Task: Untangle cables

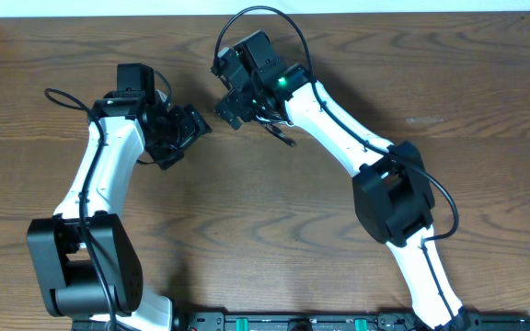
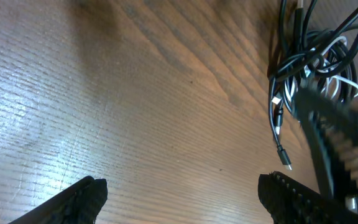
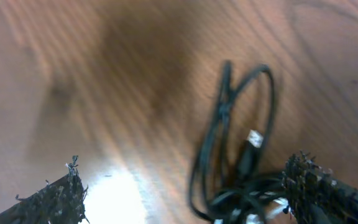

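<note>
Overhead alone: From my console I get both arms whole, the left arm (image 1: 99,179) and the right arm (image 1: 339,129), white links on black joints. Both are bent at the elbow and lean toward each other over the worktop (image 1: 274,230). The right wrist covers most of the tangle here.
Left wrist alone: The cables (image 2: 306,59) show as one knotted heap, ahead and to the right of the left jaws. A blurred finger (image 2: 325,132) of the right jaws lies across it.
Right wrist alone: The cables (image 3: 247,155) appear close up and blurred, between the right jaws and nearer the right-hand finger (image 3: 319,186). A long black loop reaches out ahead of the tips.
Left jaws: Wide apart, only bare wood between them.
Right jaws: Wide apart, the heap lying between them, not closed on it.
Materials: Thin glossy black cords are wound with a white cord (image 2: 347,82). A white plug (image 2: 276,99) and a black plug (image 2: 283,157) trail from the heap. The fingers are black and ridged, and the brown worktop has a strong grain and patches of glare.
</note>
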Available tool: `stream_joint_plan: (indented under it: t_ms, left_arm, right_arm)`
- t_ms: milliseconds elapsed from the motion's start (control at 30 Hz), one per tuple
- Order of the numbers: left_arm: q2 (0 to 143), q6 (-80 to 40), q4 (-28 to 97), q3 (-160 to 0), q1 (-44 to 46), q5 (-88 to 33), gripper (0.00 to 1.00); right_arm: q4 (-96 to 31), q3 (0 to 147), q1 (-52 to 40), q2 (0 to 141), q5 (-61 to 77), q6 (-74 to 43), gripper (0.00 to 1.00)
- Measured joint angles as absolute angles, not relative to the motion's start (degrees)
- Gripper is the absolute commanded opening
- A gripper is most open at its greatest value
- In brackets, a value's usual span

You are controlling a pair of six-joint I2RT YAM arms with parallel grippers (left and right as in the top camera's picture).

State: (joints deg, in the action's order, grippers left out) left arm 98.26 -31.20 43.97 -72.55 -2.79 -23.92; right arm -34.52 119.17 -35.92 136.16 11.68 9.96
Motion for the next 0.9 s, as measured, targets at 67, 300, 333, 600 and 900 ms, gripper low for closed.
stream_joint_plan:
  t_ms: [67, 300, 333, 600, 900]
  left_arm:
    - [98.26, -31.2, 44.49, -72.55, -2.79, -23.92, 0.85]
    - [98.26, -31.2, 45.54, -72.55, -2.79, -23.92, 0.85]
    - [98.26, -31.2, 45.56, -72.55, -2.79, -23.92, 0.85]
    - [98.26, -31.2, 45.65, -72.55, -2.79, -23.92, 0.85]
    - [98.26, -31.2, 45.65, -72.55, -2.79, -23.92, 0.85]
  right_arm:
    - [-33.39, 119.17, -35.79, 137.14, 10.68, 9.93, 0.99]
    - [-35.44, 119.17, -34.65, 139.59, 7.94, 3.44, 0.02]
    - [-36.07, 119.17, -34.41, 139.41, 7.94, 1.89, 0.01]
    - [-44.91, 119.26, -30.04, 137.53, 7.88, -11.55, 0.01]
    - [-52.69, 119.63, -25.89, 137.03, 6.61, -16.62, 0.01]
